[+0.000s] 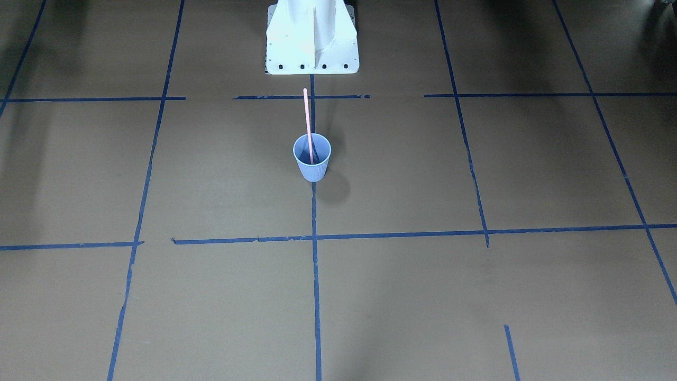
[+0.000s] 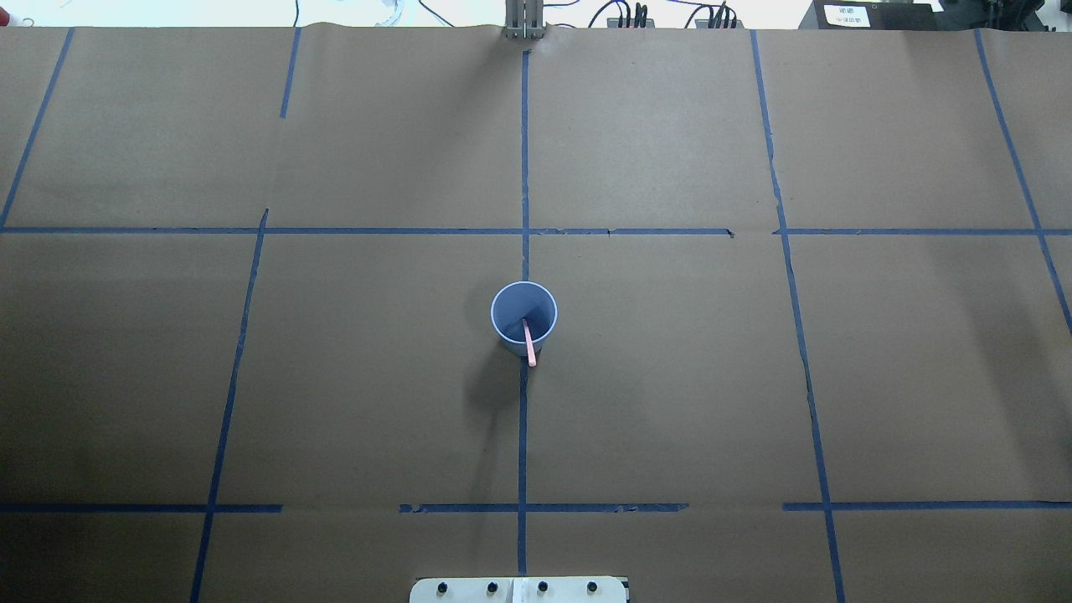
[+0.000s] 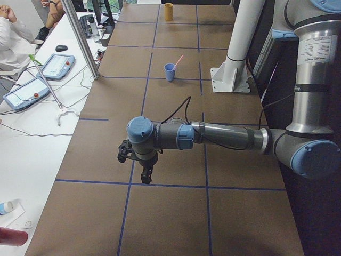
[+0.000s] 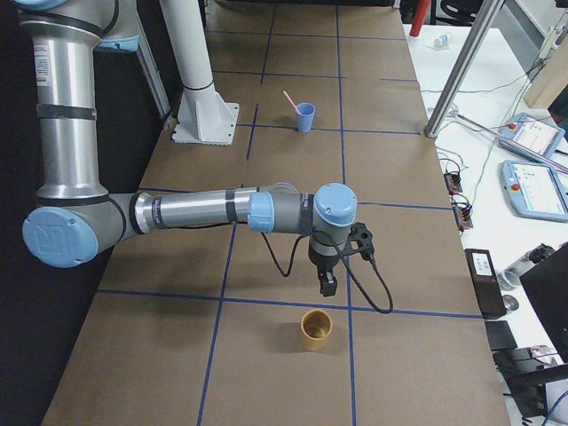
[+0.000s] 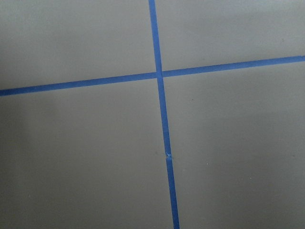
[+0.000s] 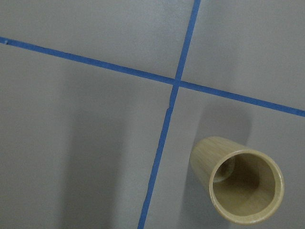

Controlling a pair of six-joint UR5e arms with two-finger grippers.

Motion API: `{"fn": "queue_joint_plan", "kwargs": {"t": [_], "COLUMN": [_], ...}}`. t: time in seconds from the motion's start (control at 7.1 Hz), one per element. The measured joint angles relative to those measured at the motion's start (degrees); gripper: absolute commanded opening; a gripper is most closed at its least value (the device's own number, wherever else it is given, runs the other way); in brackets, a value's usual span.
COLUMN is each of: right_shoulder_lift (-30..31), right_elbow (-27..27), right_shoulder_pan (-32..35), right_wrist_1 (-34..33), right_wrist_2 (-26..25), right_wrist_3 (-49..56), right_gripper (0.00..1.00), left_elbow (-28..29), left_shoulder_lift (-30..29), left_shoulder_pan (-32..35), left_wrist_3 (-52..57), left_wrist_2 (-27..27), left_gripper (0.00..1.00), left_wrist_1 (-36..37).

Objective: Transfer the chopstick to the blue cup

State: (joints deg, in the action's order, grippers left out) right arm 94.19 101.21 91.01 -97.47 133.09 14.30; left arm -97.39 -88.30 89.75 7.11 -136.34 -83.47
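Overhead exterior: chopstick (image 2: 528,342) stands inside blue cup (image 2: 505,308) (leaning, not upright).

In blue cup (image 2: 509,311) at table (image 2: 670,352) centre: chopstick (image 2: 530,347), tilted toward 6 o'clock (overhead view). Robot base (image 2: 519,590) at 6 o'clock of cup.

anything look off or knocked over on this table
Nothing stands out. The blue cup stands upright on the middle tape line with the chopstick leaning inside it, its top tilted toward the robot's base. The tan cup is upright and empty. Other tape lines have small gaps.
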Motion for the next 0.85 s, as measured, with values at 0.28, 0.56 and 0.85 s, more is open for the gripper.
{"fn": "queue_joint_plan", "kwargs": {"t": [0.28, 0.56, 0.85], "right_shoulder_lift": [1.07, 1.42, 1.58], "right_elbow": [0.25, 0.03, -0.41], "right_shoulder_pan": [0.42, 0.47, 0.48], "right_wrist_1": [0.04, -0.17, -0.15], "right_wrist_2": [-0.41, 0.44, 3.53], "right_wrist_3": [0.61, 0.55, -0.04], "right_gripper": [1.00, 1.00, 1.00], "left_elbow": [0.88, 3.08, 3.47], "left_shoulder_lift": [0.68, 0.41, -0.36], "left_shoulder_pan": [0.01, 0.00, -0.02], "left_wrist_3": [1.14, 1.85, 1.82], "left_wrist_2": [-1.60, -1.01, -0.62], "left_gripper": [1.00, 1.00, 1.00], "left_wrist_1": [-0.78, -2.50, -2.61]}}
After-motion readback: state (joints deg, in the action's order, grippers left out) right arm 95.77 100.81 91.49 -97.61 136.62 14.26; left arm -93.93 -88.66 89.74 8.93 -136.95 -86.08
